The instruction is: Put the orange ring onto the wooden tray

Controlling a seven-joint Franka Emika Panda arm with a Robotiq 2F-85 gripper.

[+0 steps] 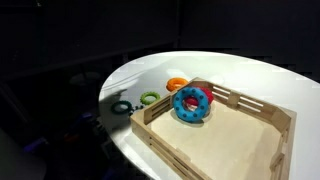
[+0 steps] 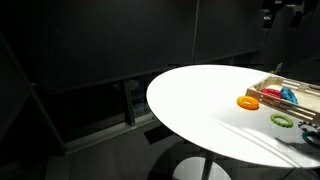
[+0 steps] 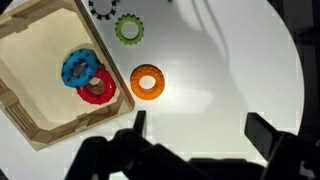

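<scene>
The orange ring (image 3: pixel 148 83) lies flat on the white round table just outside the wooden tray (image 3: pixel 30 50). It also shows in both exterior views (image 1: pixel 176 84) (image 2: pixel 247 101), beside the tray (image 1: pixel 260 110) (image 2: pixel 270 92). My gripper (image 3: pixel 200 125) hovers high above the table with its two fingers spread wide and nothing between them. The orange ring is beyond the left fingertip. In an exterior view the gripper (image 2: pixel 281 12) is at the top right, well above the tray.
Inside the tray lie a blue ring with black spots (image 3: pixel 80 67) (image 1: pixel 192 103) and a red ring (image 3: pixel 97 88). A light green ring (image 3: pixel 128 29) (image 1: pixel 149 98) (image 2: pixel 282 120) and a dark ring (image 3: pixel 102 8) (image 1: pixel 122 105) lie on the white table (image 3: pixel 220 60), whose edge curves near them.
</scene>
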